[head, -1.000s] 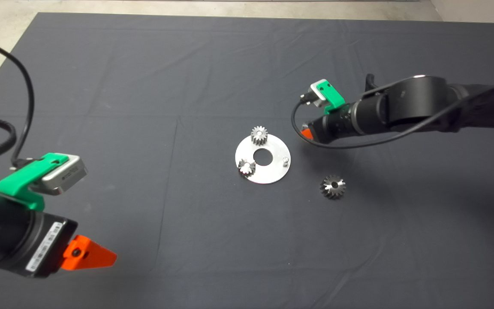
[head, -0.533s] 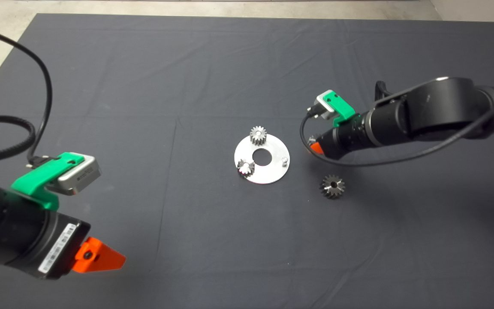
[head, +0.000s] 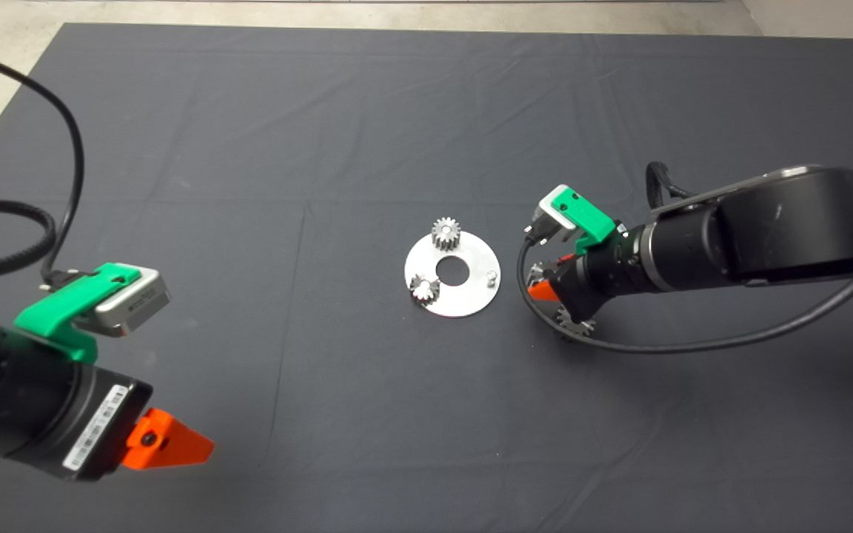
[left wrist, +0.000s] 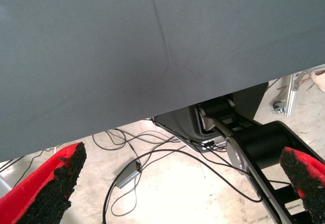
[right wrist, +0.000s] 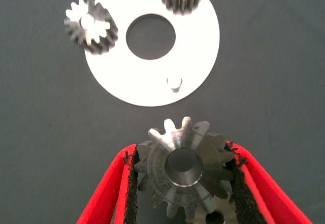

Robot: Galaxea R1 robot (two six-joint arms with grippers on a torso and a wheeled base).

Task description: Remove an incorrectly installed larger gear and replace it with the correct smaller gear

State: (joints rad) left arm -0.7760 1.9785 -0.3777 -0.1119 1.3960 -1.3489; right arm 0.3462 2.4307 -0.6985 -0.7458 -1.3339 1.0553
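A round silver plate lies mid-mat with two small gears on it and a bare peg. My right gripper hovers just right of the plate, shut on a steel gear that I take for the smaller gear, held between both pads. It faces the peg. The larger gear lies on the mat under this gripper, mostly hidden; a sliver with its dark hole shows behind the held gear. My left gripper waits open at the front left.
The dark mat spreads wide around the plate, with pale floor beyond its far edge. In the left wrist view, the mat's edge shows, with cables and the robot's base on the floor beyond it.
My right arm has swung toward the front of the mat and now covers the gear lying there. The left arm has barely shifted.
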